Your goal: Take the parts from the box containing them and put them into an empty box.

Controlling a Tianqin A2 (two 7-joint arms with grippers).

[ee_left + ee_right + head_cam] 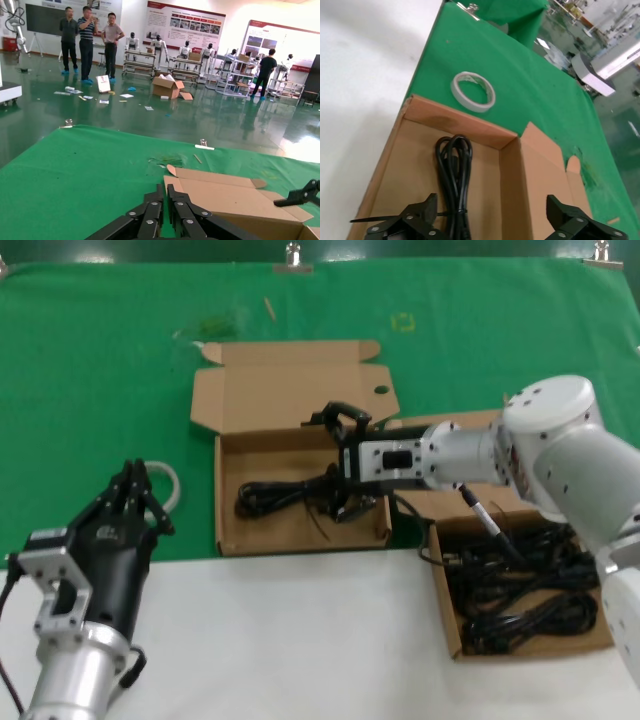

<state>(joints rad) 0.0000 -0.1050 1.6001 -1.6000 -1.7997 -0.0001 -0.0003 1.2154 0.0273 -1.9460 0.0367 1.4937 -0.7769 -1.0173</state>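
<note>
Right gripper (342, 462) reaching across into the left-hand cardboard box (228, 530), fingers (412, 220) spread wide apart, nothing pinched. Directly below and between the fingertips: one coiled black power cord (454, 170), lying flat on the floor of that box, loop end pointing away from the gripper toward the far wall. A thin black strand sticking out sideways by one finger, near the cord. Not touching the cord as far as visible; contact cannot be confirmed from head view because the gripper covers the plug end.

Box lid (290, 390) folded back behind the gripper, round finger hole (381, 391) showing. Beyond the box's far wall, on the green cloth (485, 55): whitish tape-like ring (473, 90), well clear of the fingers.

Behind the right arm, near its elbow: second cardboard box (445, 615) holding a tangled heap of black power cords (520, 580), several bundles overlapping, individual count not readable.

Left gripper (128, 502) parked off to the left of both boxes, over the cloth edge near the white table (290, 640), fingers (152, 210) pressed together, holding nothing. Ring partly behind its fingers in head view.
</note>
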